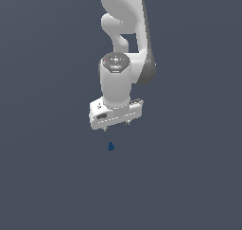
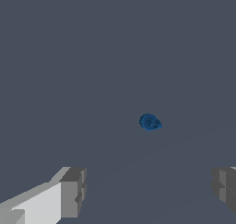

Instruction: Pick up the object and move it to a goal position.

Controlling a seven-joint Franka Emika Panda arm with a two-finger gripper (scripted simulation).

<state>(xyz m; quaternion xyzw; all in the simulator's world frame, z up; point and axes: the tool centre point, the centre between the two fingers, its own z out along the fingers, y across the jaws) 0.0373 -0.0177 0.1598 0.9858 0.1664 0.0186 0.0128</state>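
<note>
The object (image 1: 111, 146) is a very small, dark blue lump, far smaller than the white end effector (image 1: 117, 125) above it. In the exterior view it sits just below the centre of the frame, on a plain grey-blue surface (image 1: 189, 177), and reads as a little teardrop: narrower at its top, rounder at its base. In the wrist view the object (image 2: 150, 122) appears as a rounded blob, a little right of centre, with a slightly lighter blue rim and darker mottling inside, and a small bulge on one side.

The end effector hangs from the white arm (image 1: 124, 25), which comes down from the top centre of the exterior view. Its two short fingertips (image 1: 105, 128) point downward and stand apart from the object, with a clear gap of bare surface between them. The object lies slightly toward the exterior view's left of the midpoint between the tips.

In the wrist view the two grey finger pads (image 2: 73, 193) sit at the lower left and lower right edges of the frame, spread wide with nothing between them: the end effector (image 2: 147, 191) is released and holds nothing.
</note>
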